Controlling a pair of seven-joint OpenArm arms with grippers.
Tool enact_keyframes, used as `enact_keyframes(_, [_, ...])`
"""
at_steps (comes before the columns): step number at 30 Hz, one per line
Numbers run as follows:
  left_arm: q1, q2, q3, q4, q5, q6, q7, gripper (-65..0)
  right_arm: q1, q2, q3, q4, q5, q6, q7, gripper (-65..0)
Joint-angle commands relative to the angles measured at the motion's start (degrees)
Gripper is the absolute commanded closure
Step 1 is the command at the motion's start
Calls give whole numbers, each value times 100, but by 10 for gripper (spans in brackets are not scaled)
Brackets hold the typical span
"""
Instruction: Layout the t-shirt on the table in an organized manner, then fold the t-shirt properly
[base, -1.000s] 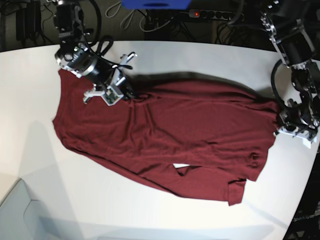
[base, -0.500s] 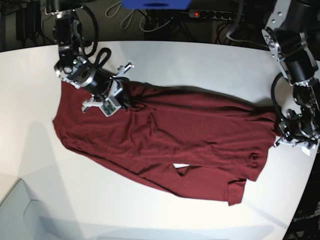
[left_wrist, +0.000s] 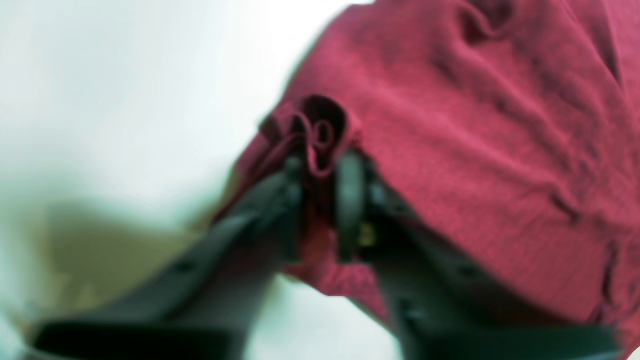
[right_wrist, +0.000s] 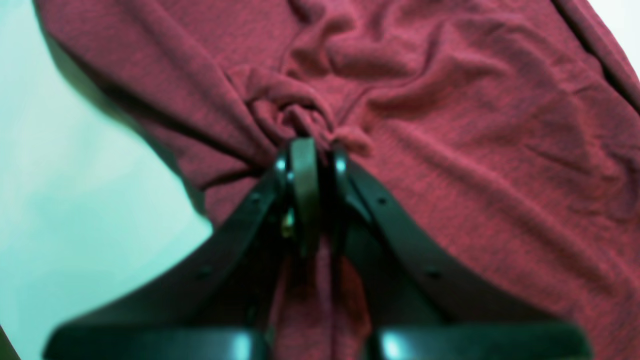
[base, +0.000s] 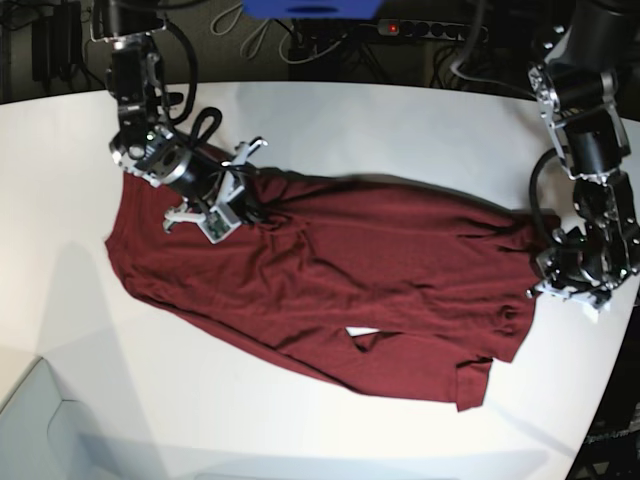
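The dark maroon t-shirt (base: 350, 280) lies spread across the white table (base: 400, 120), with folds at its lower right. On the base view's left, my right gripper (base: 238, 205) is at the shirt's upper left edge. The right wrist view shows this gripper (right_wrist: 314, 165) shut on a twisted bunch of cloth (right_wrist: 295, 107). My left gripper (base: 550, 270) is at the shirt's right end. Up close, the left gripper (left_wrist: 320, 200) has its fingers slightly apart, and a curled fold of t-shirt (left_wrist: 320, 130) sits loose between them.
A power strip with a red light (base: 392, 28), cables and a blue object (base: 310, 8) lie beyond the far edge. The table's curved edge (base: 600, 400) runs close to my left arm. A pale grey surface (base: 40, 430) sits at the lower left corner.
My left arm has moved inward and the shirt's right end has shifted left with it. Its fingers have parted. My right gripper has kept its hold and shifted a little.
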Motion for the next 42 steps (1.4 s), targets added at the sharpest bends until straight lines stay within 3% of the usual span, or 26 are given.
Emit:
enact_keyframes(1, [-203,-120,-3,132,-47,10,-25,-223,62,21,8,108,104,17,146,-33])
enact_keyframes(4, [-203,-120,-21,149,-108,10,-25,-332,62,21,17,152,104,17,146,-126])
enact_keyframes(9, [-186,-120,-30,369,-108,-25,98,-405,36,30,79,152,104,17,155,-219])
enact_keyframes(12, [-107,-120,-153,923,-108,-25,388,-407,18,-6,413,161,113,17,190,-237])
enact_keyframes(18, [298,-67,-1216,2154,-108,-34,1215,-404,9,-6,738,249,139,17,190,-236])
enact_keyframes(24, [1300,109,-1383,2883,-64,-8,1303,-402,-114,-6,808,319,139,17,190,-234])
enact_keyframes(27, [1616,258,-1366,2883,-47,-8,1039,-351,-123,-14,791,310,139,17,164,-234])
enact_keyframes(31, [1906,337,-1366,2848,-47,-8,582,-229,-175,-14,791,310,139,17,181,-234])
enact_keyframes(38, [1854,451,-1366,2356,-47,1,459,0,-219,-14,782,310,139,17,199,-234])
enact_keyframes(42, [1564,460,-1357,1890,-47,1,450,-5,-219,-14,782,310,139,17,199,-234])
